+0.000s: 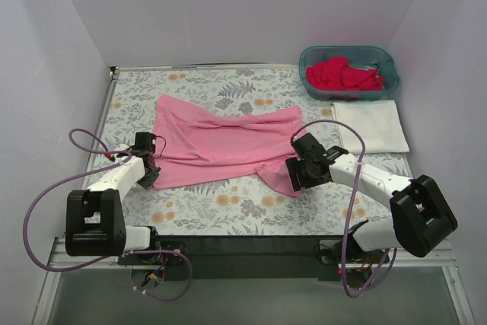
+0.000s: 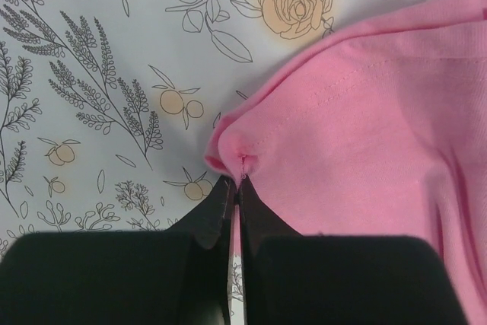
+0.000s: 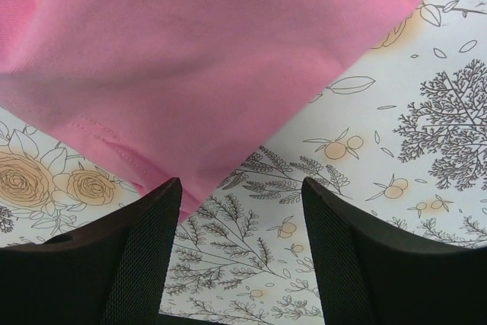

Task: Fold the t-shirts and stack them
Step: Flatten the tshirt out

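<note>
Light pink t-shirt [image 1: 224, 142]: one, rumpled and partly spread over the middle of the counter [image 1: 228, 207], on its floral cloth [image 2: 91, 74].

White t-shirt [image 1: 370, 125]: one, folded flat at the right edge.

Deep red t-shirts [image 1: 344, 74]: heaped in a teal basket [image 1: 388, 62] at the far right corner.

Left gripper [image 1: 151, 174]: fingers pressed together, pinching the pink shirt's near left corner at the hem, towards the left edge.

Right gripper [image 3: 240, 211]: fingers spread with nothing between them, over the pink shirt's near right corner; the hem lies just beside one fingertip [image 3: 163, 195].
</note>
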{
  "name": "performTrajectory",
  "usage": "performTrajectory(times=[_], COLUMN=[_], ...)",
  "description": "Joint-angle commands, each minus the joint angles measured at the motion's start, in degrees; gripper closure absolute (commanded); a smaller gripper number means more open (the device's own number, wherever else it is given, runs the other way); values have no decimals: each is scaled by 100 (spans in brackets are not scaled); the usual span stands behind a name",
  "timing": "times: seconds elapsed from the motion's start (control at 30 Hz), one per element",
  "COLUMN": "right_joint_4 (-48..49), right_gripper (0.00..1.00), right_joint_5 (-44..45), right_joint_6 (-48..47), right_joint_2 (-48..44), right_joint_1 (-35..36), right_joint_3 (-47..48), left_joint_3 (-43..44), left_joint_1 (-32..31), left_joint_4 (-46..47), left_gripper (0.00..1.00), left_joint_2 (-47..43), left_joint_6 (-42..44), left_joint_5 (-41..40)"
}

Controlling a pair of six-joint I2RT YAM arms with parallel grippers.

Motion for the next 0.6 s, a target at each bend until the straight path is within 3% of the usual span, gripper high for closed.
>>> performTrajectory(times=[0.0,0.4,0.57], right_joint_4=[92,224,250], right_gripper=[40,44,67], right_joint_5=[154,320,478], right_joint_6=[254,623,685], right_joint_2=[66,777,787], right_joint_1=[110,506,506], right_joint_3=[98,-147,-499], left_joint_3=[-131,-87,44], left_joint_1=[38,38,29], left_joint_4=[-31,-58,-111], left_gripper=[100,100,100], left_joint_2=[-62,-378,-422], left_joint_6=[35,114,140], left_joint_5=[228,202,167])
